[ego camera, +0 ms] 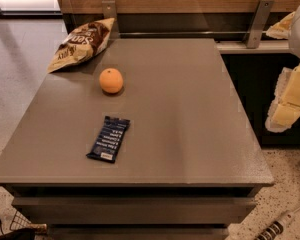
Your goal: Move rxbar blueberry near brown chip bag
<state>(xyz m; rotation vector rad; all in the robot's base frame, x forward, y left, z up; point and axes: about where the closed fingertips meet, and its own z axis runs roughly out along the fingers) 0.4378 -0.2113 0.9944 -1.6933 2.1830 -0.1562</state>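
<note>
The rxbar blueberry [109, 138] is a flat dark navy bar with lines of white text. It lies on the grey table [190, 109], left of centre and towards the front edge. The brown chip bag [82, 43] is tan-cream with a dark brown patch and white lettering. It lies at the table's far left corner and partly overhangs the left edge. My gripper [285, 104] shows as pale yellow and white parts at the right edge of the view, off the table's right side and well away from the bar.
An orange round fruit [111, 80] sits between the bar and the chip bag. A wood-panelled wall with metal brackets [259, 21] runs behind the table. A speckled floor lies to the left and right, with a cable [277, 226] at the lower right.
</note>
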